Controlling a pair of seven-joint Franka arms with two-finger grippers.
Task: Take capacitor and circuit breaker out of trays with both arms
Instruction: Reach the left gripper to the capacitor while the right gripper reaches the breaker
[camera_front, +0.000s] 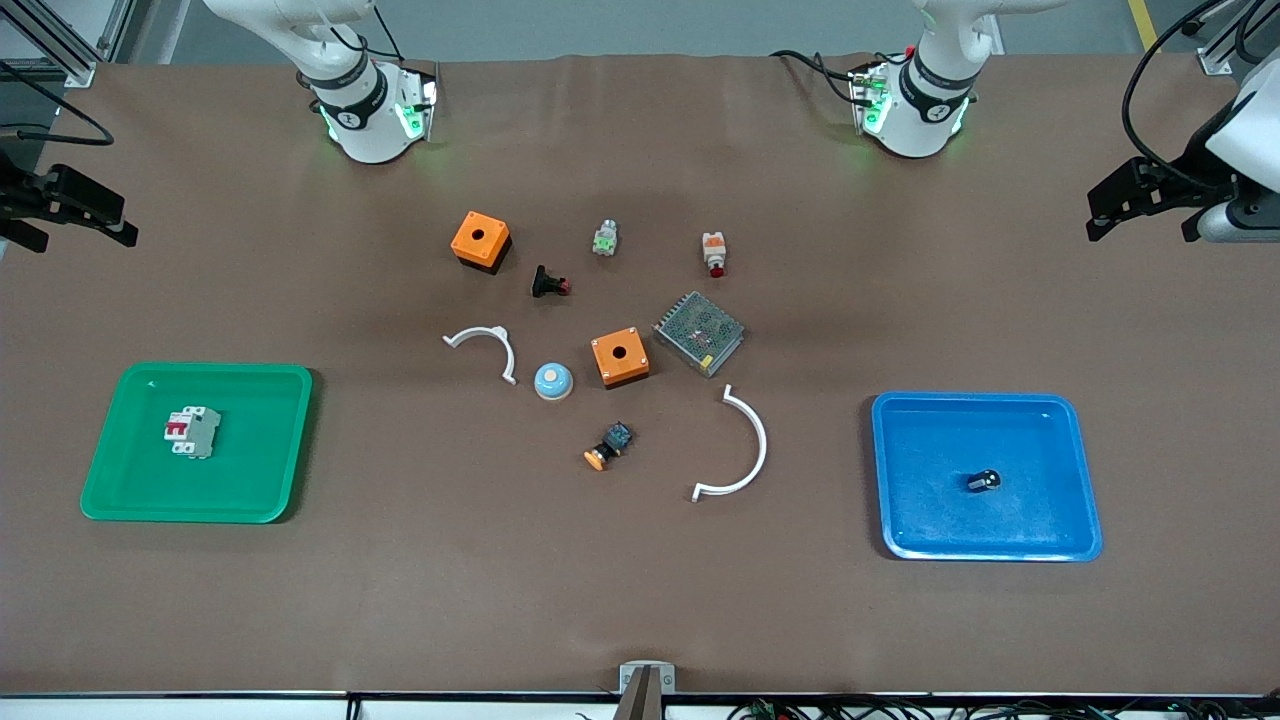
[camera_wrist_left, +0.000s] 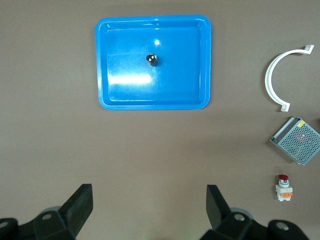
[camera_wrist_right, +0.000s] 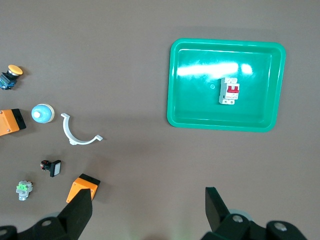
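The left gripper (camera_wrist_left: 147, 207) is held high with its fingers spread wide and nothing between them, over bare table at the left arm's end. The right gripper (camera_wrist_right: 147, 207) is likewise spread wide and empty, over bare table at the right arm's end. Neither reach has been begun.

For the step in hand, each gripper should be brought squarely over its own part before it is lowered. The jaws are best kept wide until the part lies between them. The capacitor (camera_front: 984, 481) is very small and round, so it is likely to roll if nudged by one finger first. A centred descent is therefore called for. Its lying direction can hardly be judged from the wrist view, so the closing line should be chosen with care. The circuit breaker (camera_front: 192, 432) is blocky and should be taken across its flat sides.

The capacitor lies near the middle of the blue tray (camera_front: 1060, 420), well apart from the left gripper. The circuit breaker lies in the green tray (camera_front: 270, 400), well apart from the right gripper.
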